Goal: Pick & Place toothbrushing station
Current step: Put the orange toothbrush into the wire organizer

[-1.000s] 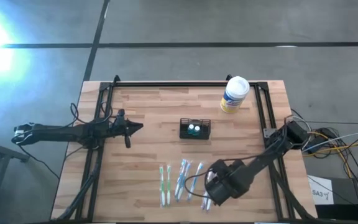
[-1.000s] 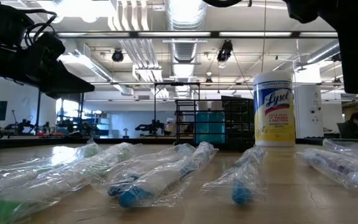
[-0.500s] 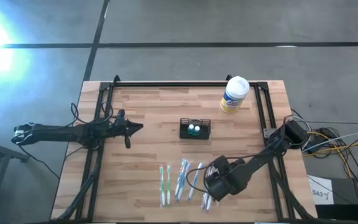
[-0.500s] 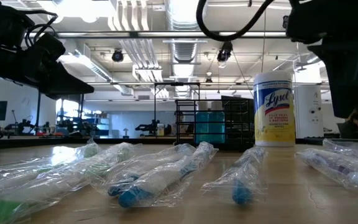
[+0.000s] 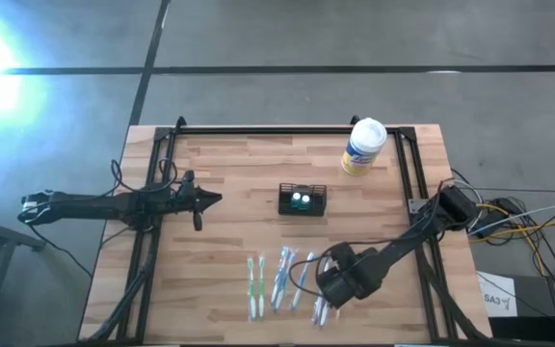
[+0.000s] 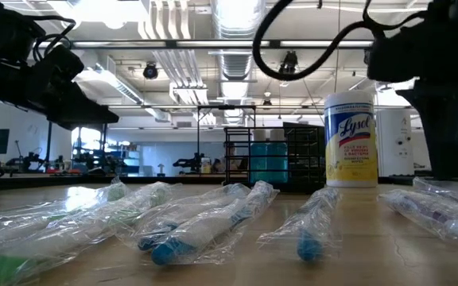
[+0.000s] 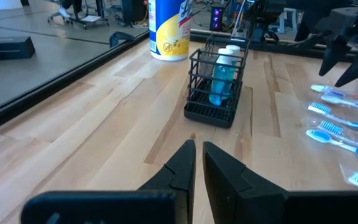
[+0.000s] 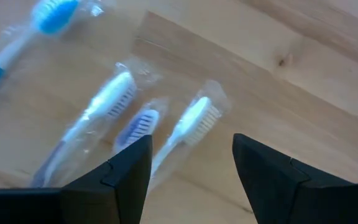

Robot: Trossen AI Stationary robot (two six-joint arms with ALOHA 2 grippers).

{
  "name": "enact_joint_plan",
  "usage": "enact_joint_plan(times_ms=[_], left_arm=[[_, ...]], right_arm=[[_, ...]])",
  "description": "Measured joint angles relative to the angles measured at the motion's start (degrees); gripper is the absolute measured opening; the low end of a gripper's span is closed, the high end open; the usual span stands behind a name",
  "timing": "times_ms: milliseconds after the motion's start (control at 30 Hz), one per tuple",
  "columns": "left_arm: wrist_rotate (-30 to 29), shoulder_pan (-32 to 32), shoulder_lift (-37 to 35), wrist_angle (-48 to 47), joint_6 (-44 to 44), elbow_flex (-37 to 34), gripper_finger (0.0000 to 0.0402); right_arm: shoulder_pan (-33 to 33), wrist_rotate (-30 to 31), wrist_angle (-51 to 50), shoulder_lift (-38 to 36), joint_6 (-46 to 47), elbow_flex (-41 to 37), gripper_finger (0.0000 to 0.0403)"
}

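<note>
High view: my wooden table (image 5: pixel 229 173) takes up the middle of the picture, with both of my arms on it, which no other camera gives.
Low view: beyond the table's far edge I see a big hall with ceiling ducts, strip lights and dark racks; the other cameras miss this.
Table: pale butcher-block planks with a black rail along the far edge and both side edges.
Canister: a white cylinder with a yellow label (image 5: pixel 363 146) stands upright by the far right corner.
Toothbrushing station: the black wire caddy (image 5: pixel 302 200) sits near the table's middle, a little toward the right edge; two blue bottles with white caps (image 7: pixel 221 73) stand inside it, plain in my left wrist view.
Toothbrushes: a row of them in clear wrappers (image 5: pixel 279 281) lies along the near edge, some green, some blue.
Right pincer: my right gripper (image 8: pixel 190 163) hangs over the right end of that row, fingers about half open, gripping nothing; my right wrist view shows three wrapped brush heads (image 8: pixel 194 118) just beyond the gap.
Left pincer: my left gripper (image 7: pixel 198 152) waits near the left edge, aimed at the caddy and well apart from it, fingers almost together with a thin slit between them, empty.
</note>
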Motion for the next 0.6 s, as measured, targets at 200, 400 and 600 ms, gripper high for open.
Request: enact_joint_plan(times_ms=[200,400,600], left_arm=[[0.0,0.0,0.0,-0.4,0.0,0.0,0.0035],[0.0,-0.1,0.0,-0.6,0.0,0.0,0.0035],[0.0,-0.1,0.0,-0.6,0.0,0.0,0.0035]], right_arm=[[-0.2,-1.2,3.4,0.0,-1.0,-3.0,0.0212],[-0.2,-1.8,5.0,0.0,-5.2,-4.8,0.0184],[-0.2,-1.8,7.2,0.0,-11.5,-5.7,0.0131]])
